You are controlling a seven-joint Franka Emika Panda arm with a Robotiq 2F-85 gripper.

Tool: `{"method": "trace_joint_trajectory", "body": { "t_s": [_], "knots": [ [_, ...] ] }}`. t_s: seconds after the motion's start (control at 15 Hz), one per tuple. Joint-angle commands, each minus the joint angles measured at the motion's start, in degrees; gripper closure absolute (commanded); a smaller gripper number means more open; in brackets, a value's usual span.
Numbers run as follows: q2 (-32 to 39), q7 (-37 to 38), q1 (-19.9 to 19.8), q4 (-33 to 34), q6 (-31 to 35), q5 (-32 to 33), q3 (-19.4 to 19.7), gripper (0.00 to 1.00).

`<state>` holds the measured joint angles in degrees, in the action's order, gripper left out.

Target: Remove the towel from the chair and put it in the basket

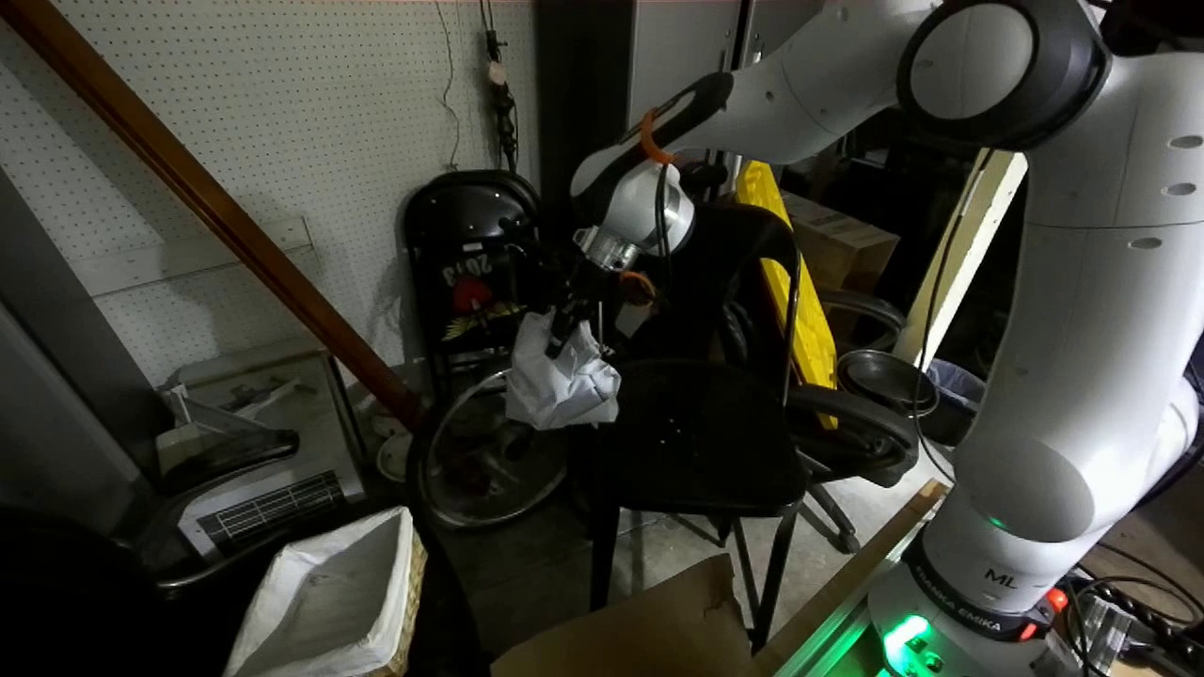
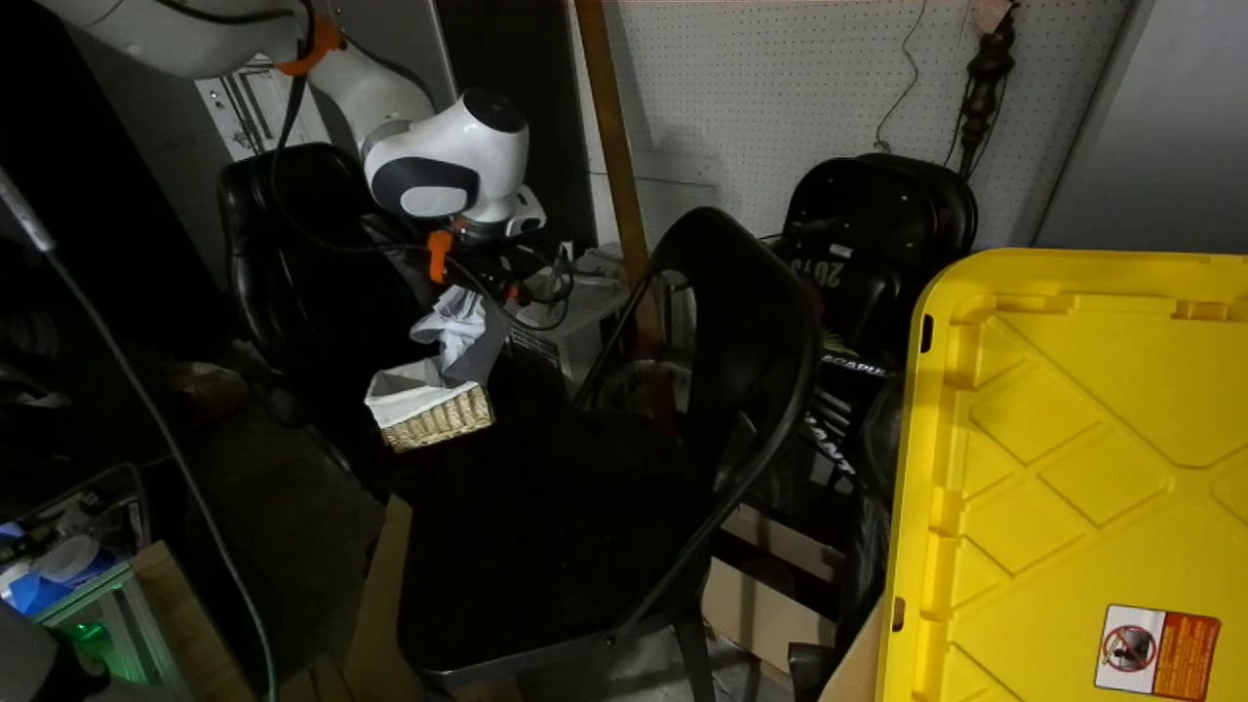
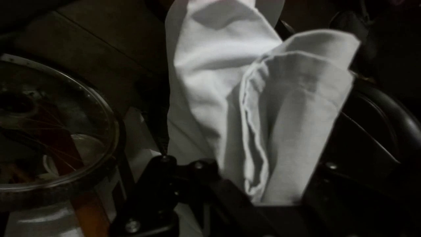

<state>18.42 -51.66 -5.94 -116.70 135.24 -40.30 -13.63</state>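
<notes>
In an exterior view, the white towel (image 1: 564, 387) hangs mid-frame, its upper part pinched by the gripper (image 1: 570, 335) (the wrist view shows the towel's folds close up). The black chair (image 1: 701, 442) is right of it there, and the cloth-lined wicker basket (image 1: 339, 592) sits at lower left, apart from the towel. A spoked wheel (image 3: 59, 126) shows at left in the wrist view; a yellow bin lid (image 2: 1082, 468) fills the lower right of an exterior view.
</notes>
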Motion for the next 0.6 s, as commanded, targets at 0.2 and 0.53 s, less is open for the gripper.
{"method": "trace_joint_trajectory", "body": {
  "t_s": [0.2,0.53],
  "knots": [
    [12.6,4.7,8.0,14.1,0.8,1.1,-0.9,0.97],
    [22.6,10.5,13.9,22.4,6.7,4.4,-1.6,0.97]
  ]
}}
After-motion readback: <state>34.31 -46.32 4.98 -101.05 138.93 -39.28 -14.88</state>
